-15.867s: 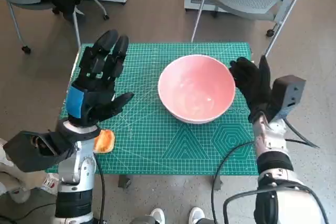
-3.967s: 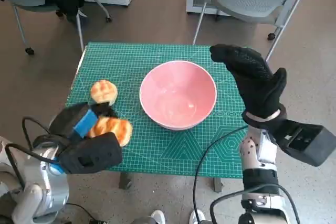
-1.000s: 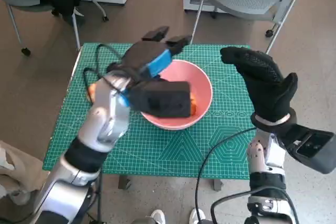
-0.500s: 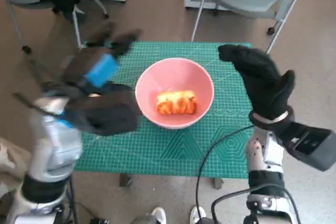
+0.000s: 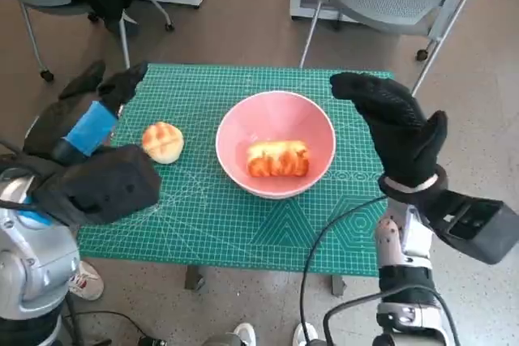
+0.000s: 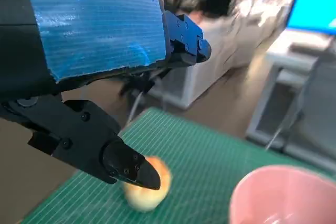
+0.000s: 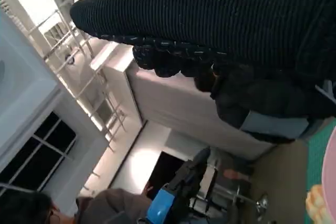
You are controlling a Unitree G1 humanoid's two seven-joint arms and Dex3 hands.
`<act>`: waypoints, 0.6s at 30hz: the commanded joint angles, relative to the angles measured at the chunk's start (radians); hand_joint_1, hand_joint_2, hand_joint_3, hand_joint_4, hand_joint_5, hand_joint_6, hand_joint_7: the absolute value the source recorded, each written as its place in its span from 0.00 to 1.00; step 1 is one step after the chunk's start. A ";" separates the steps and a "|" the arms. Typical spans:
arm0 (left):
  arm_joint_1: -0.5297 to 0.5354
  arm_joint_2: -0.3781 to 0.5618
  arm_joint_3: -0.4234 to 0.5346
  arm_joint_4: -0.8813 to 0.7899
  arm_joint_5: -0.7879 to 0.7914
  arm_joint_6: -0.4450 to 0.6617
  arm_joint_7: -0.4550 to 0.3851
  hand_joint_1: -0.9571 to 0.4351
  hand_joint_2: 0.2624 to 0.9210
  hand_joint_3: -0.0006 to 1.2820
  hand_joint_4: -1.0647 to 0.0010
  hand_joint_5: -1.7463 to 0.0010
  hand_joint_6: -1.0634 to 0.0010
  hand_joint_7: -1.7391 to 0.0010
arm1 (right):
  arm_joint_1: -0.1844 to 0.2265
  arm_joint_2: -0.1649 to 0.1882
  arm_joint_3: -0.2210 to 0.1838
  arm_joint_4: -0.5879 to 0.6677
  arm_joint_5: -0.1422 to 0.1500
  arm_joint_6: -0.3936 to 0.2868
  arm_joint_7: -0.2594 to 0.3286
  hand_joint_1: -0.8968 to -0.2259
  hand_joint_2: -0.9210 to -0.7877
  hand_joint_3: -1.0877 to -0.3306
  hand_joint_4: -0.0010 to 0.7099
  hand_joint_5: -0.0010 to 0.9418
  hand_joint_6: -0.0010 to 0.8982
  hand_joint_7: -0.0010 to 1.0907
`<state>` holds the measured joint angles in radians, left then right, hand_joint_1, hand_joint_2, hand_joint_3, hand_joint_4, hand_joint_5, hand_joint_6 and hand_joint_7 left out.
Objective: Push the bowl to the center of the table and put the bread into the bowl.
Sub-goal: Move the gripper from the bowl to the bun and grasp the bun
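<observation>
I see the pink bowl [image 5: 276, 145] mid-table on the green mat [image 5: 243, 224], the long bread [image 5: 278, 159] lying inside it. A round bun [image 5: 162, 142] sits left of the bowl. My left hand [image 5: 81, 119] hovers far left, fingers apart, empty. My right hand [image 5: 393, 127] hangs right of the bowl, fingers spread, holding nothing.

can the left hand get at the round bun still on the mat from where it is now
Probably yes. The left hand hangs open just beside the round bun, which lies alone on the green mat, apart from the pink bowl. Nothing stands between hand and bun; the right hand is across the bowl.
</observation>
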<state>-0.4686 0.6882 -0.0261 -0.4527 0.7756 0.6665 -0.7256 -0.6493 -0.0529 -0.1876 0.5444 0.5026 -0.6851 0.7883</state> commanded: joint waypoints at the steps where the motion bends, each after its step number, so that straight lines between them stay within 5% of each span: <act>1: -0.009 0.030 -0.031 0.008 0.008 0.028 -0.046 0.53 0.65 0.00 1.00 1.00 0.81 0.99 | -0.004 0.008 0.004 0.020 -0.004 0.000 0.013 0.32 0.00 0.34 0.09 0.00 0.00 0.25; 12: -0.042 0.019 -0.083 0.063 0.010 0.042 -0.042 0.57 0.63 0.00 1.00 1.00 0.82 0.99 | -0.018 0.002 0.000 0.039 0.003 0.004 0.032 0.32 0.00 0.34 0.09 0.00 0.00 0.24; 18: -0.071 -0.004 -0.141 0.186 0.064 0.017 0.055 0.73 0.67 0.01 1.00 1.00 0.81 0.99 | -0.022 -0.003 -0.005 0.044 0.007 0.008 0.042 0.32 0.00 0.34 0.09 0.00 0.00 0.24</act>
<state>-0.5102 0.6955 -0.1355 -0.3384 0.8011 0.6972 -0.7277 -0.6782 -0.0540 -0.1909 0.5715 0.5071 -0.6869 0.8182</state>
